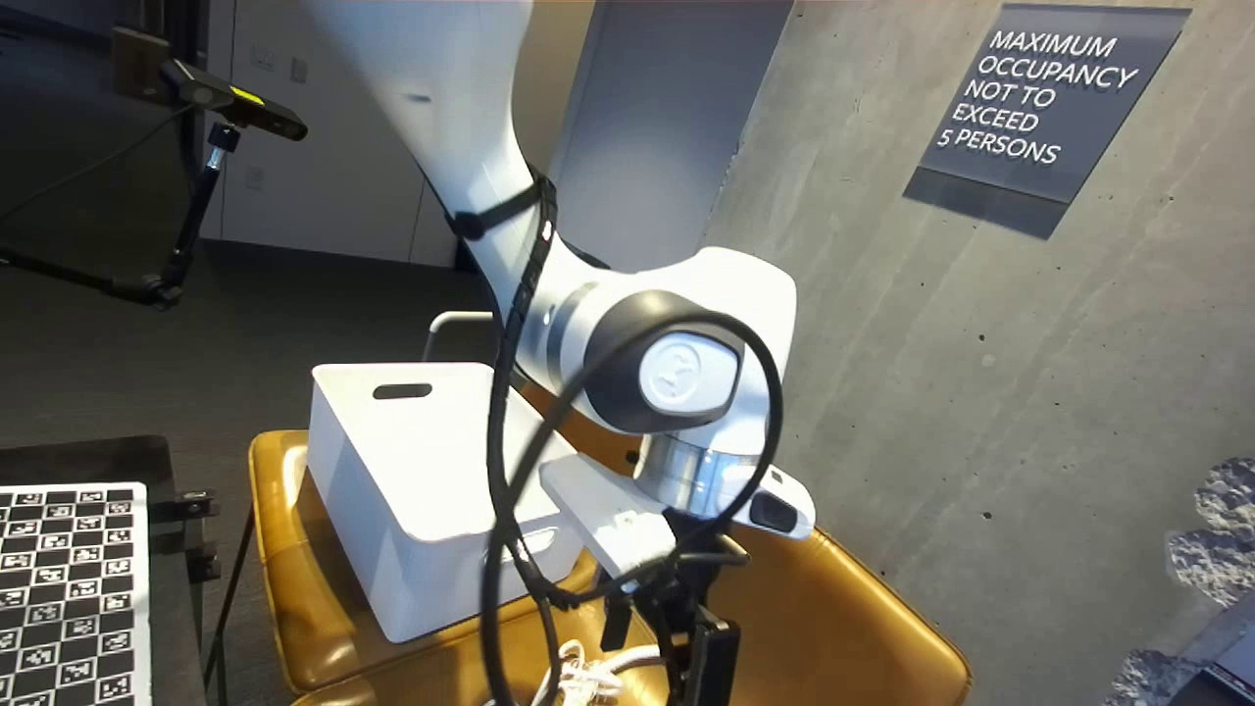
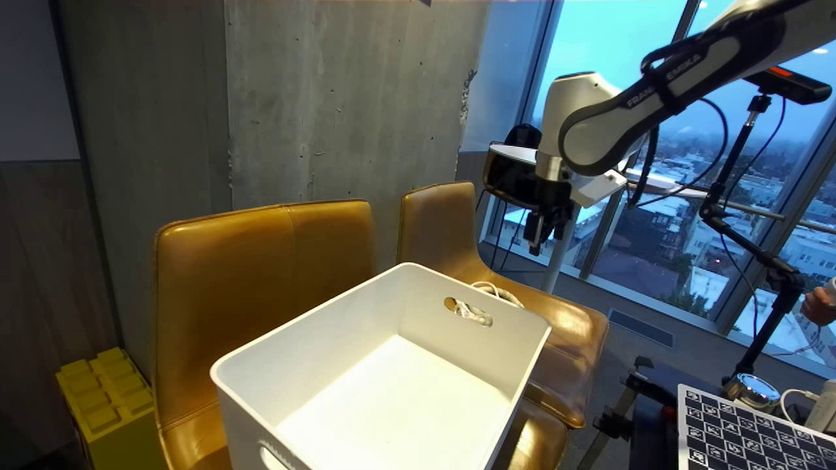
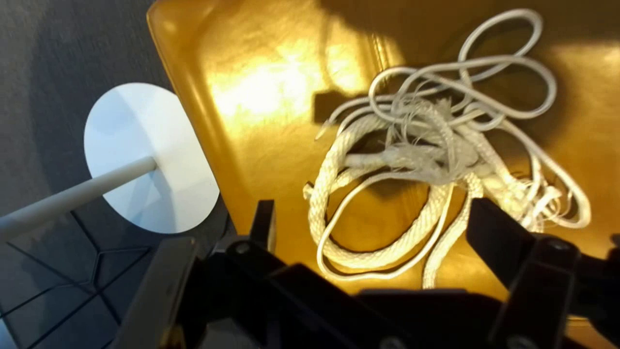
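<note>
Seeming light and limp, the rope [image 3: 436, 155] was judged best gripped by its near coil [image 3: 361, 260], the empty pincer [image 3: 373, 220] spread wide.

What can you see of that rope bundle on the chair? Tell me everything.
The rope bundle is a loose, cream-white tangle lying on the tan, leather-looking chair seat, beside the white bin. A thick braided cord curves round in a ring, while a thinner cord loops over it and past its edge. Frayed fibres spread across the middle and at one side. The gripper hangs above it with open jaws; nothing grips the bundle.
</note>
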You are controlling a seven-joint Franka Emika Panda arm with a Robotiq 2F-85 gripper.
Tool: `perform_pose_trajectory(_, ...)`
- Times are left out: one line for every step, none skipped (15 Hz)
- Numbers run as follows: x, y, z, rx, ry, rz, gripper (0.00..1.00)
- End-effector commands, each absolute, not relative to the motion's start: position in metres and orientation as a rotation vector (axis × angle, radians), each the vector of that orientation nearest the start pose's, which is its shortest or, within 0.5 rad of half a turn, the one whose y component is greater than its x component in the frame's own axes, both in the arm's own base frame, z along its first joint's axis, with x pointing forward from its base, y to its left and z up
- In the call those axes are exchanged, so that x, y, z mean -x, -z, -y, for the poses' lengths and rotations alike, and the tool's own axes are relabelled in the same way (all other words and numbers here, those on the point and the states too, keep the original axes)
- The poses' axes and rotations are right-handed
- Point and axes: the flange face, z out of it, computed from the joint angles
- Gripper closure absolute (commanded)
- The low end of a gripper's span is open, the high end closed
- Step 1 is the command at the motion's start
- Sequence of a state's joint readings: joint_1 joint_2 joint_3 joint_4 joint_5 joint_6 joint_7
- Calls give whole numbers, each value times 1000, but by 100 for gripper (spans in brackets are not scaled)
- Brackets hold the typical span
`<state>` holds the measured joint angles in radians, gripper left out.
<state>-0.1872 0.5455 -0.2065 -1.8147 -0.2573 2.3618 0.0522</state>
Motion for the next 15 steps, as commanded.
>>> perform_pose_trajectory(-659, -222, 252, 3508, 61, -216, 0)
perform_pose_trajectory(-669, -215, 248, 3526, 107, -166, 0)
perform_pose_trajectory(-676, -205, 242, 3541, 153, -97, 0)
perform_pose_trajectory(-682, -195, 238, 3548, 184, -37, 0)
perform_pose_trajectory(-687, -180, 234, 3554, 213, 20, 0)
perform_pose_trajectory(-693, -166, 229, 3552, 229, 65, 0)
perform_pose_trajectory(-698, -150, 225, 3544, 213, 106, 0)
perform_pose_trajectory(-705, -139, 223, 3546, 220, 139, 0)
perform_pose_trajectory(-712, -129, 221, 3542, 224, 171, 0)
perform_pose_trajectory(-722, -124, 220, 3537, 241, 196, 0)
perform_pose_trajectory(-731, -121, 220, 3531, 259, 224, 0)
perform_pose_trajectory(-739, -122, 220, 3529, 288, 250, 0)
perform_pose_trajectory(-748, -124, 219, 3523, 316, 277, 0)
perform_pose_trajectory(-755, -125, 219, 3516, 340, 292, 0)
perform_pose_trajectory(-762, -124, 219, 3509, 363, 298, 0)
